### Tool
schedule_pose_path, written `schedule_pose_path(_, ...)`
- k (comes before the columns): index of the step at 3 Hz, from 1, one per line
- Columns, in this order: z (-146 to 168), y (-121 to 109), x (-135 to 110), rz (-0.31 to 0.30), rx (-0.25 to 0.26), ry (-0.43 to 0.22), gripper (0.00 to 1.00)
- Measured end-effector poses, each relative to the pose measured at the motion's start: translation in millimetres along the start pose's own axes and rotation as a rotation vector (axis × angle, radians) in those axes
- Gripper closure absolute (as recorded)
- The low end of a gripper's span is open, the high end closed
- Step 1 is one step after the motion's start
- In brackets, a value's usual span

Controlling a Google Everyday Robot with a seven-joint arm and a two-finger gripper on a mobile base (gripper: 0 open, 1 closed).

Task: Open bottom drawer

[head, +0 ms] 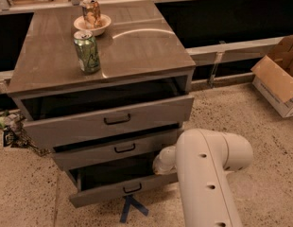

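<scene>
Nearest the camera: the white arm (210, 174) fills the lower right of the view, bent toward the cabinet.

Hand (162, 161): only a pale rounded part shows past the arm. It sits at the right end of the bottom drawer, just above the drawer's front edge and level with its opening. It is closed, but whether it has hold of anything cannot be told; the arm hides it.

Bottom drawer (104, 194): lowest of three, standing partly out of the cabinet, with a dark gap showing behind its front. Its front runs left to right across the view, rising slightly toward the right. The small black handle (132, 188) sits mid-front, to the left of the hand and a little lower in the picture.

Judgement: the move turns on this offset. The hand is at the drawer's right end, not at the handle, and the pull must run straight out from the cabinet, toward the camera, square to the front.

Floor: a blue tape cross (130, 207) lies just in front of the drawer.

Above: the middle drawer (90, 155) and top drawer (80, 126) each stand slightly out.

Worktop (137, 46): a green can (87, 51) stands upright, and behind it a bowl (92, 24) holds a second can.

Far right: a cardboard box (279, 77), well apart.
</scene>
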State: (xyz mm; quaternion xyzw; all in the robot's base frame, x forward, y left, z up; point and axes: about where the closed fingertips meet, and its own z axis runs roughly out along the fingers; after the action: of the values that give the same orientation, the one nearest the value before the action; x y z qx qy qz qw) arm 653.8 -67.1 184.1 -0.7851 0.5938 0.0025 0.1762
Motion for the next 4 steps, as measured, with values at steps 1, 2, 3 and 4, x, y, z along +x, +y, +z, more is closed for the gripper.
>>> schedule_pose_path(1, -4.0, 16.1, -1.7, 0.029, -0.065, -0.011, 1.00)
schedule_pose_path(2, -7.5, 31.9, -7.8, 0.071, -0.129, -0.023, 1.00)
schedule_pose_path(3, -6.8, 32.8, -8.7, 0.073, -0.132, -0.024, 1.00)
schedule_pose_path(4, 17.7, 17.7, -8.5, 0.078, -0.110, -0.011, 1.00)
